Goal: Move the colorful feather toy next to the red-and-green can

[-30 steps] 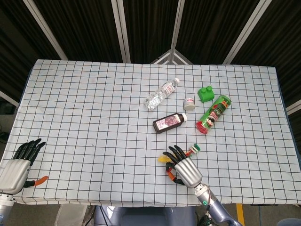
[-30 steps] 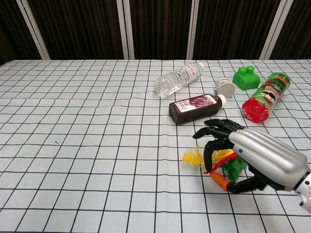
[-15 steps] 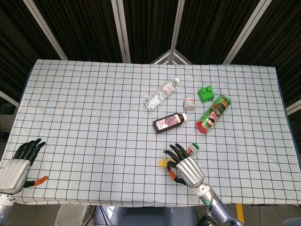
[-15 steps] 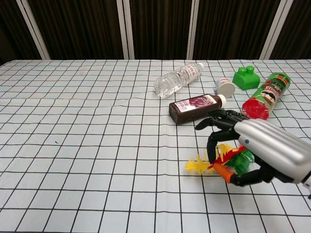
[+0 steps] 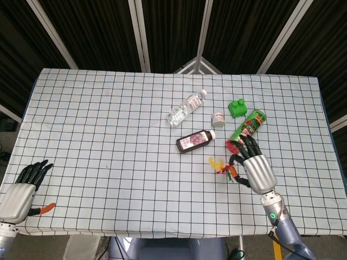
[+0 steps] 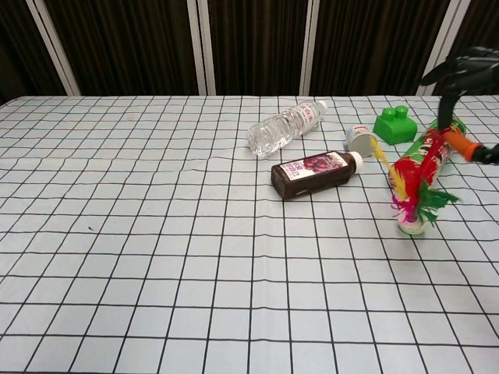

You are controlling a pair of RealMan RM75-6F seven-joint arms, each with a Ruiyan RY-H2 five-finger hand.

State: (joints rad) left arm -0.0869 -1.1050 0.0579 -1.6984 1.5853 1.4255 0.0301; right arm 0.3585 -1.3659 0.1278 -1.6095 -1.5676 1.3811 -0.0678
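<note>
The colorful feather toy (image 5: 219,164) has yellow, red and green feathers and a white base. My right hand (image 5: 254,169) grips it by the feathers, lifted off the cloth. In the chest view the toy (image 6: 413,196) dangles base-down from the right hand (image 6: 466,78) at the top right corner, in front of the can. The red-and-green can (image 5: 248,129) lies on its side just beyond the hand, its red lid (image 6: 412,167) facing me. My left hand (image 5: 20,190) rests at the near left table edge, fingers apart and holding nothing.
A clear water bottle (image 5: 187,107) lies at centre back. A dark bottle with a white cap (image 5: 195,141) lies left of the can. A small white jar (image 5: 218,118) and a green block (image 5: 236,108) sit left of the can. The table's right edge (image 5: 332,162) is well away.
My right hand has risen with the feather toy and carried it right and away from me, from the near centre to the can's lid end. The left hand stayed put.
</note>
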